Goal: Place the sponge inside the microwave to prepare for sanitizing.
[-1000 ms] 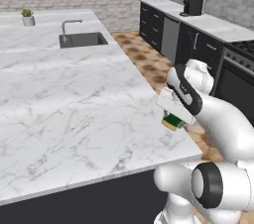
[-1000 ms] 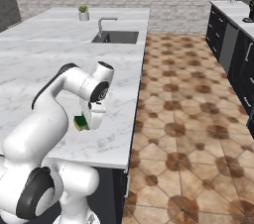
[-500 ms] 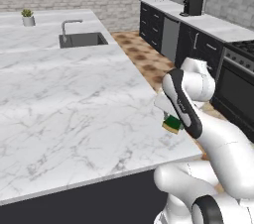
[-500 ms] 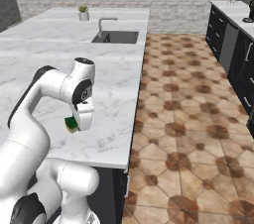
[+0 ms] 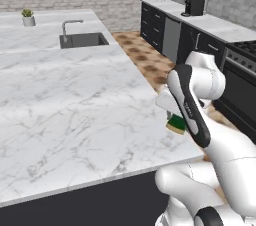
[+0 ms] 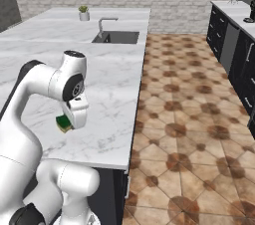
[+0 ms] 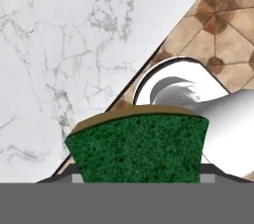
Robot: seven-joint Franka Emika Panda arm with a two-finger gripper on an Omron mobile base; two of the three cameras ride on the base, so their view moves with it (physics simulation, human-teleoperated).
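— Marble tabltop near its corner edge: what has your pincer [image 6: 64, 122] got?
— It's closed on the sponge [image 5: 176, 123], green face outward, lifted above the tabletop [image 5: 75, 100].
— Beyond that?
— Sink [image 5: 82, 39] and potted plant [image 5: 28, 17] far off; brown tiled floor [image 6: 189, 119] alongside.

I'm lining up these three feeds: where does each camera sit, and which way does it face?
Left base view: behind the arm's left, facing forward over the marble island; arm lower right, claw holding the sponge.
Right base view: behind its right; arm lower left, tiled floor right.
Hand view: on the hand, looking down past the sponge.
Both base views share the sink.
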